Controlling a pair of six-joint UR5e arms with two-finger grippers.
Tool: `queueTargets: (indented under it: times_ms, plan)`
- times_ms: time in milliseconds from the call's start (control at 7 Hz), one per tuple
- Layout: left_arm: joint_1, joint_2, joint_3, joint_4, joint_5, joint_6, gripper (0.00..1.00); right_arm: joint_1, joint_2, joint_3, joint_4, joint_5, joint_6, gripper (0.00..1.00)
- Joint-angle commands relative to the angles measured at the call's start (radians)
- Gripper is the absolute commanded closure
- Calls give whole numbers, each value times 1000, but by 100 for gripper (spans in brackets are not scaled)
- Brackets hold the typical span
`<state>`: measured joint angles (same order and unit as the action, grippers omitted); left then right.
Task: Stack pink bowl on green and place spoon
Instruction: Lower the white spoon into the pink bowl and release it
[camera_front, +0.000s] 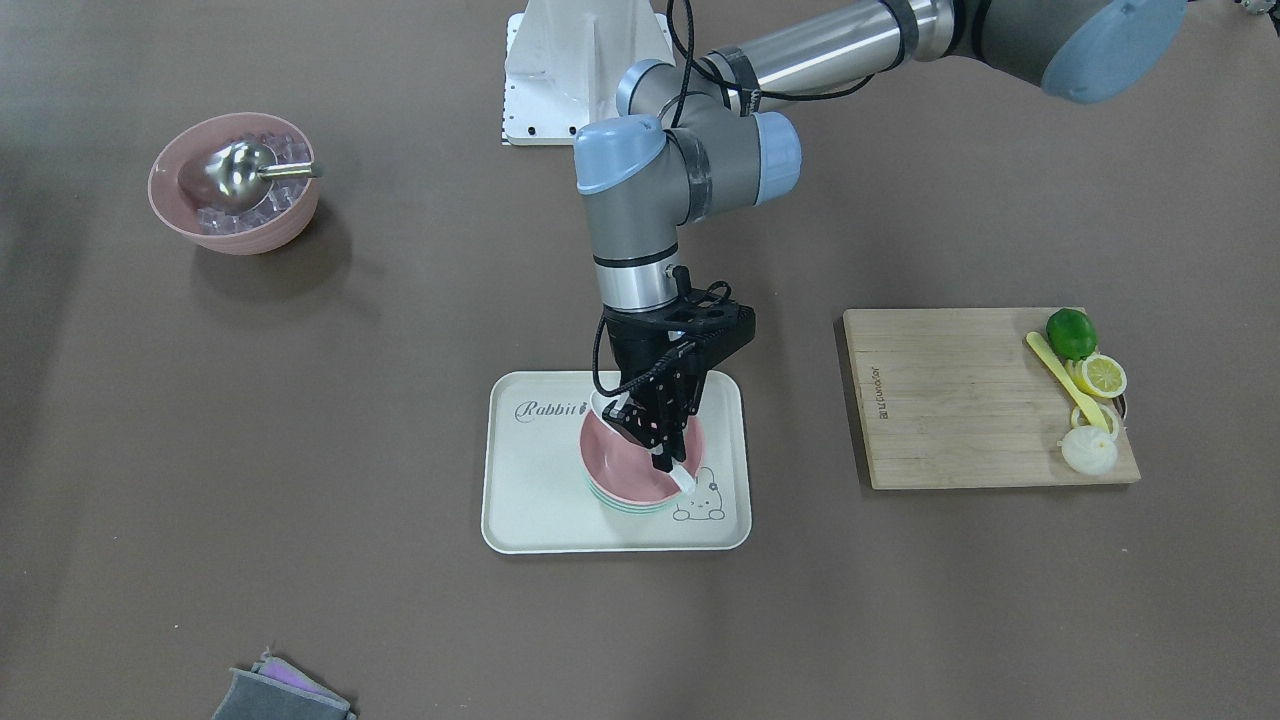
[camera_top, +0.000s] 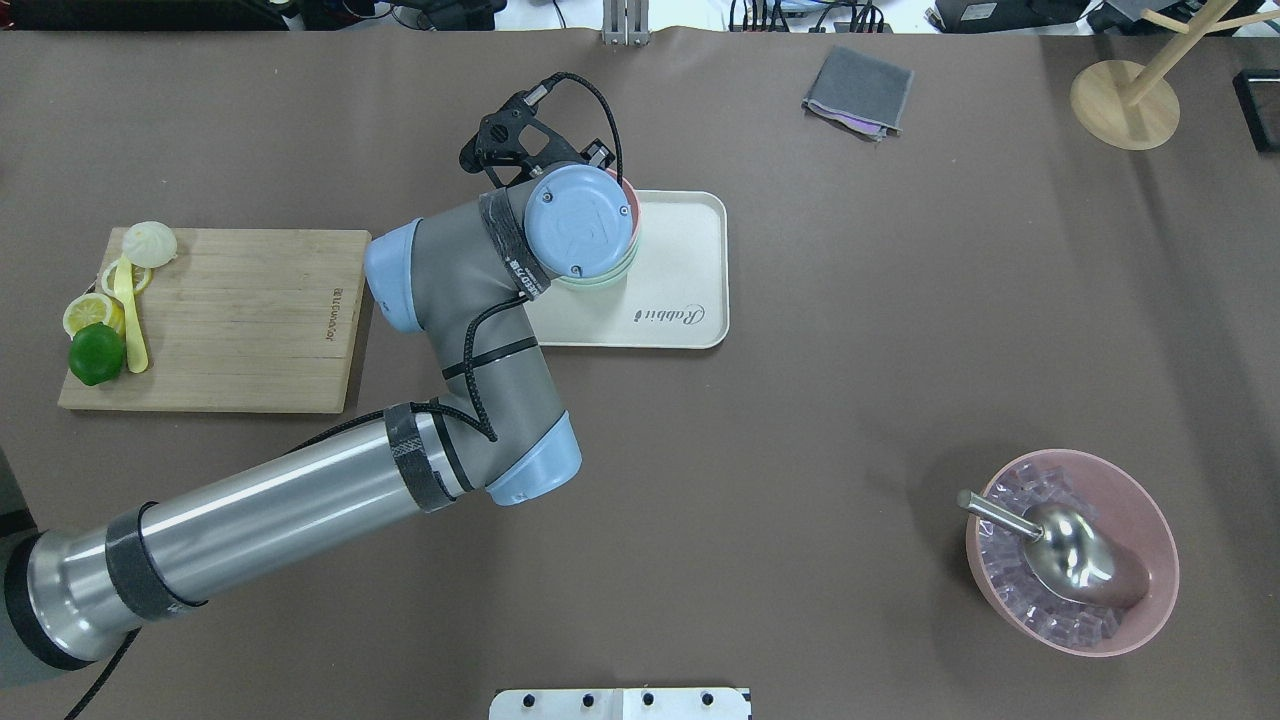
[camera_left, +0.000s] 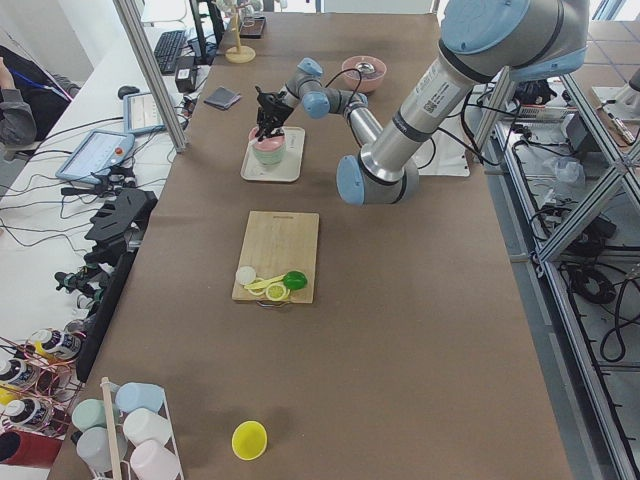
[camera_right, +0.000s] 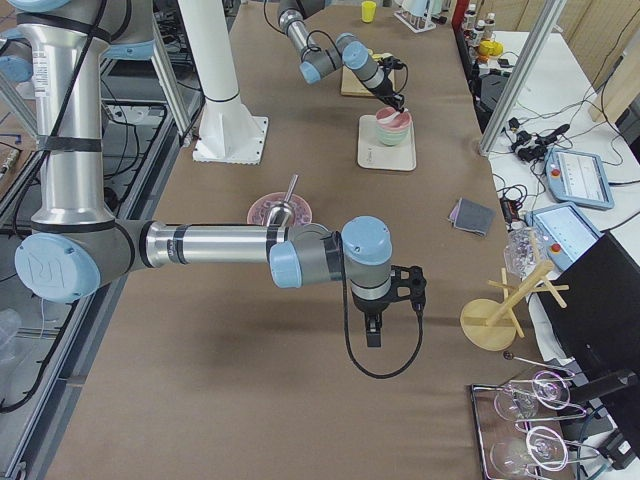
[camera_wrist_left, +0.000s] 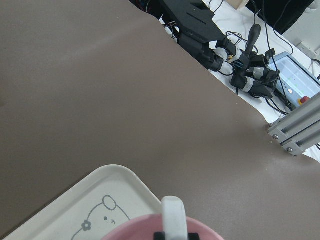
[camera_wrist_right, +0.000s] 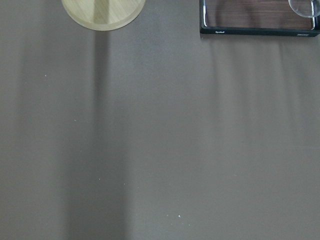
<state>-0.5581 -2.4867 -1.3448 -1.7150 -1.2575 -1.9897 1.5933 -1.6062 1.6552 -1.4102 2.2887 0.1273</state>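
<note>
A small pink bowl (camera_front: 620, 465) sits nested on a green bowl (camera_front: 626, 509) on the cream rabbit tray (camera_front: 530, 500). My left gripper (camera_front: 645, 443) is down over the pink bowl with its jaws nearly closed. The handle of a white spoon it holds is at the rim near the bear drawing and also shows in the left wrist view (camera_wrist_left: 173, 215). A yellow spoon (camera_front: 1065, 380) lies on the wooden cutting board (camera_front: 950, 400). My right gripper (camera_right: 370, 330) shows only in the exterior right view, over bare table and empty, so I cannot tell whether it is open.
A lime (camera_front: 1071, 333), lemon slices and a white onion sit by the spoon. A large pink bowl (camera_front: 235, 185) holds ice cubes and a metal scoop. A grey cloth (camera_front: 280, 695) lies at the operators' edge. A wooden stand (camera_top: 1125, 105) is nearby.
</note>
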Motion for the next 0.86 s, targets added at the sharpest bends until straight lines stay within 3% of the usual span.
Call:
queueTargets:
  times_ms: [0,143,286,429,571,714]
  plan:
    - [1,0,-1,0,1,0,67,-1,-1,0,1,0,-2,0]
    - [1,0,-2,0,1,5,29,0,-1,0,1,0,0,0]
    - [1,0,-7,2,1,20,2,-1,-1,0,1,0,0,0]
    - [1,9,-28,2,-2,34,2,-1,-1,0,1,0,0,0]
    - [-2,61,-116,2,-14,114,2,0,-1,-2,1,-2,0,0]
    - [-6,160,-264,3,-95,252,2,-1,-1,-2,1,-2,0,0]
